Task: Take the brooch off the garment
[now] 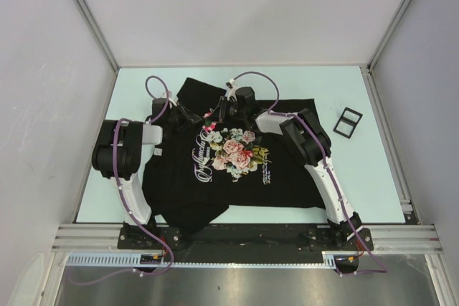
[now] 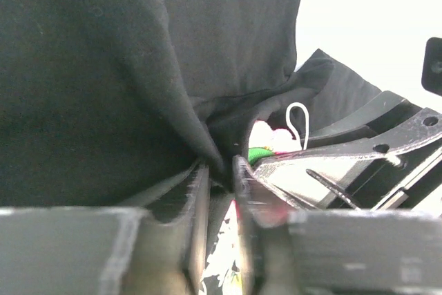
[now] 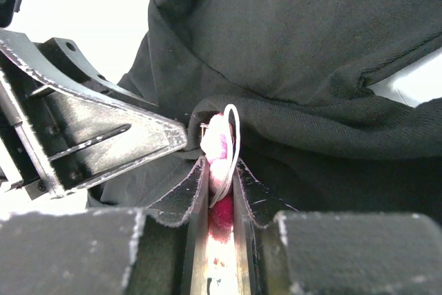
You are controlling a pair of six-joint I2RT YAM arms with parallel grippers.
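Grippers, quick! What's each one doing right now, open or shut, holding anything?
Left gripper: closed, pinching a fold of the black T-shirt.
Right gripper: closed on the pink brooch.

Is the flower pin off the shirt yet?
Not yet. Done: both claws are at the shirt's chest. In hand: the right claw pinches the pink brooch, and the left claw holds a fold of the shirt right beside it. Left: the brooch is touching the shirt's chest and looks pinned on, so it has to be pulled free and taken away.
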